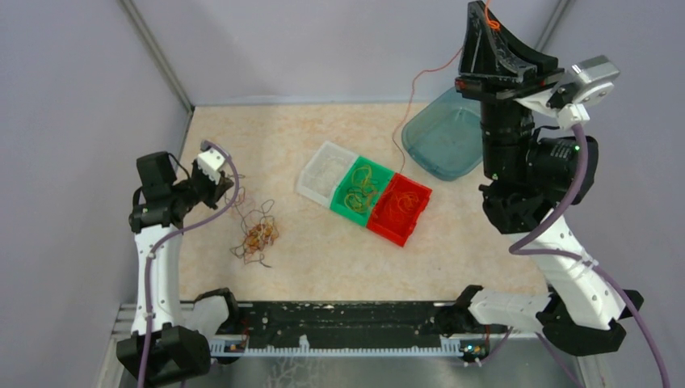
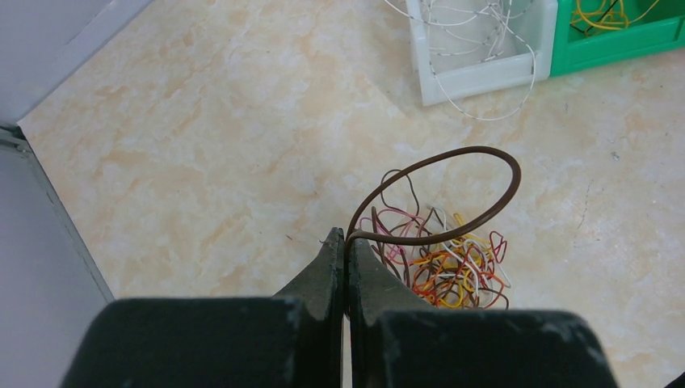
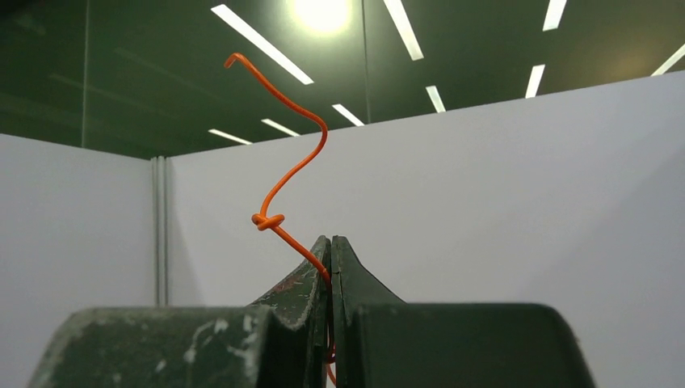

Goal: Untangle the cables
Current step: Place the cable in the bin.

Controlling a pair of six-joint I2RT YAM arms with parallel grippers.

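Both claws are clamped tight: the left gripper [image 2: 346,241] pinches a brown cable [image 2: 476,149] above the tangle [image 2: 452,271], and the raised right gripper [image 3: 329,242] grips an orange cable [image 3: 266,220].

A cream surface [image 1: 339,267] veined with pale orange marbling carried a tangle of cables [image 2: 456,271] in red, yellow, orange, white and brown. A brown cable [image 2: 476,149] sat in the black jaws of the left gripper [image 2: 346,242], and an orange cable [image 3: 267,220] in the black, grey-scuffed jaws of the right gripper [image 3: 329,242]. A white tray [image 1: 309,184] held white strands [image 2: 472,32], a green tray [image 1: 349,212] yellow and brown loops [image 1: 361,187], a red tray [image 1: 390,234] orange loops [image 1: 401,204]. The tub [image 1: 448,137] was translucent teal. The left arm [image 1: 161,275] and right arm [image 1: 577,283] were white and black, with purple leads [image 1: 557,210].
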